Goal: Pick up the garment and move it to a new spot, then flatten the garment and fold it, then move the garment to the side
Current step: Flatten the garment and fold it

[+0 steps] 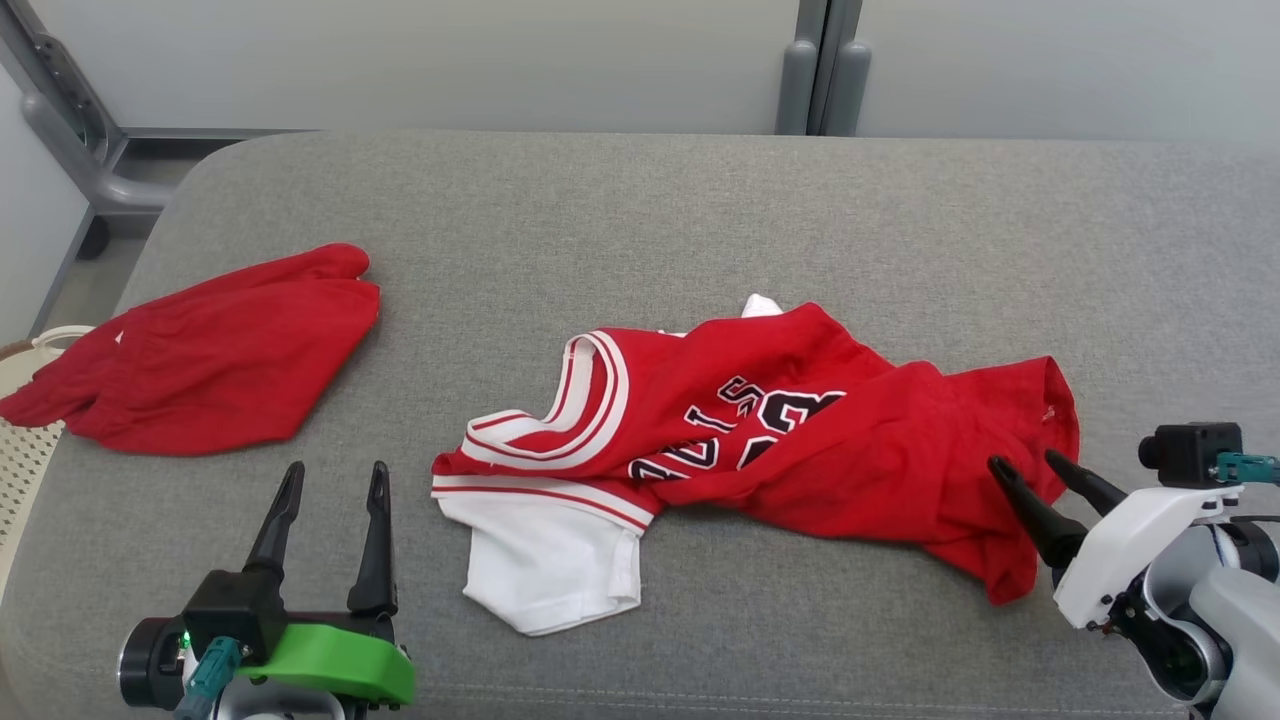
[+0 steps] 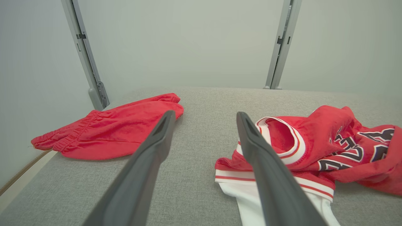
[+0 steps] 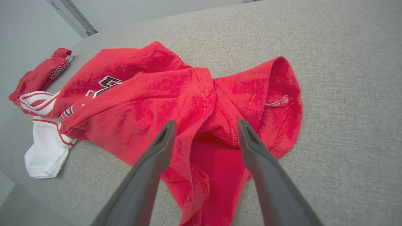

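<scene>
Crumpled red jersey with white sleeve (image 1: 800, 430) lies mid grey padded surface (image 1: 700, 220); right gripper (image 1: 1022, 460) spread over hem (image 3: 284, 103), left gripper (image 1: 337, 468) spread, empty, beside sleeve; best pinch hem edge deep, both layers, before lifting

Three cameras, one jersey (image 1: 800, 430)
Head looks down from above; wrists sit low and near; all share it.

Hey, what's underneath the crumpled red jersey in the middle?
White fabric sticks out beneath the jersey near its collar, a white scrap at the far edge, gray cushion below. Red folds hide the rest.
</scene>
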{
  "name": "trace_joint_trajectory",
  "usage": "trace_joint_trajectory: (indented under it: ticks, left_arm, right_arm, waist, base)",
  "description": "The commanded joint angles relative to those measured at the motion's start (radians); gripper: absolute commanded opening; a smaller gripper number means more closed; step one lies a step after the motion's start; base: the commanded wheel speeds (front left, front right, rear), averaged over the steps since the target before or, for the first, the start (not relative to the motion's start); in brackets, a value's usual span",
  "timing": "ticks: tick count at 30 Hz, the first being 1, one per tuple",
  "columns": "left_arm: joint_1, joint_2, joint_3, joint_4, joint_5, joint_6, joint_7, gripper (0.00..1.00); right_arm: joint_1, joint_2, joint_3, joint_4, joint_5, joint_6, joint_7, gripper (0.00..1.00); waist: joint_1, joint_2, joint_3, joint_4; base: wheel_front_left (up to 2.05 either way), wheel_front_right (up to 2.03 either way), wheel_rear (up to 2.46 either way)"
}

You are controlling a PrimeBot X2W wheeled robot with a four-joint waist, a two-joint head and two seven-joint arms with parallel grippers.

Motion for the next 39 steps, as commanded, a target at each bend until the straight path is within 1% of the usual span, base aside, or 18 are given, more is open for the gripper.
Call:
trace_joint_trajectory:
  ticks: [1,6,11,13,15,16,19,25,27,28,29,30,31,39]
  left_arm:
    - [0.012,0.002,-0.001,-0.003,0.004,-0.003,-0.003,1.0]
    - [0.014,0.002,0.003,-0.009,0.001,-0.002,-0.003,1.0]
    - [0.006,0.002,-0.002,-0.011,-0.004,0.002,-0.003,1.0]
    - [-0.001,0.002,-0.007,-0.011,-0.006,0.002,-0.003,1.0]
    - [-0.007,0.002,-0.011,-0.01,-0.006,0.002,-0.003,1.0]
    - [-0.007,0.002,-0.011,-0.01,-0.006,0.002,-0.003,1.0]
    - [-0.011,0.002,-0.013,-0.011,-0.009,0.004,-0.003,1.0]
    - [-0.018,0.002,-0.018,-0.006,-0.013,0.003,-0.003,1.0]
    - [-0.021,0.002,-0.02,-0.005,-0.016,0.004,-0.003,1.0]
    - [-0.023,0.002,-0.022,-0.006,-0.018,0.005,-0.003,1.0]
    - [-0.024,0.002,-0.024,-0.007,-0.018,0.006,-0.003,1.0]
    - [-0.025,0.002,-0.025,-0.007,-0.019,0.007,-0.003,1.0]
    - [-0.027,0.002,-0.025,-0.007,-0.02,0.006,-0.003,1.0]
    - [-0.03,0.002,-0.023,-0.001,-0.021,0.009,-0.003,1.0]
  right_arm:
    - [-0.016,0.023,0.007,0.019,-0.015,0.0,0.004,1.0]
    - [-0.052,0.071,0.0,0.089,-0.049,0.0,-0.014,1.0]
    - [-0.124,0.126,-0.001,0.206,-0.118,0.0,-0.039,1.0]
    - [-0.153,0.157,0.002,0.251,-0.131,0.0,-0.039,1.0]
    - [-0.184,0.174,0.014,0.299,-0.154,0.0,-0.03,1.0]
    - [-0.184,0.174,0.014,0.299,-0.154,0.0,-0.03,1.0]
    - [-0.22,0.208,0.032,0.351,-0.161,0.0,-0.011,1.0]
    - [-0.28,0.24,0.071,0.443,-0.148,0.0,0.024,0.99]
    - [-0.288,0.245,0.083,0.46,-0.14,0.0,0.028,0.73]
    - [-0.292,0.248,0.088,0.465,-0.135,0.0,0.03,0.45]
    - [-0.296,0.248,0.093,0.469,-0.131,0.0,0.03,0.27]
    - [-0.3,0.248,0.097,0.473,-0.128,0.0,0.027,0.12]
    - [-0.303,0.247,0.102,0.477,-0.124,0.0,0.023,0.0]
    - [-0.325,0.25,0.14,0.486,-0.101,0.0,-0.013,0.0]
  waist:
    - [0.0,-0.0001,-0.001,0.003]
    - [0.0,-0.0001,0.004,0.005]
    - [0.0,-0.0001,0.012,0.008]
    - [0.0,-0.0001,0.016,0.012]
    - [0.0,-0.0001,0.022,0.018]
    - [0.0,-0.0001,0.022,0.018]
    - [0.0,-0.0001,0.031,0.029]
    - [0.0,-0.0001,0.047,0.05]
    - [0.0,-0.0001,0.052,0.055]
    - [0.0,-0.0001,0.054,0.057]
    - [0.0,-0.0001,0.056,0.059]
    - [0.0,-0.0001,0.059,0.061]
    - [0.0,-0.0001,0.06,0.062]
    - [0.0,-0.0001,0.061,0.062]
  base:
    - [0.0,0.0,0.0]
    - [0.0,0.0,0.0]
    - [0.0,0.0,0.0]
    - [0.0,0.0,0.0]
    - [0.0,0.0,0.0]
    - [0.0,0.0,0.0]
    - [0.0,0.0,0.0]
    - [0.0,0.0,0.0]
    - [0.0,0.0,0.0]
    - [0.0,0.0,0.0]
    - [0.0,0.0,0.0]
    - [0.0,0.0,0.0]
    - [0.0,0.0,0.0]
    - [0.0,0.0,0.0]
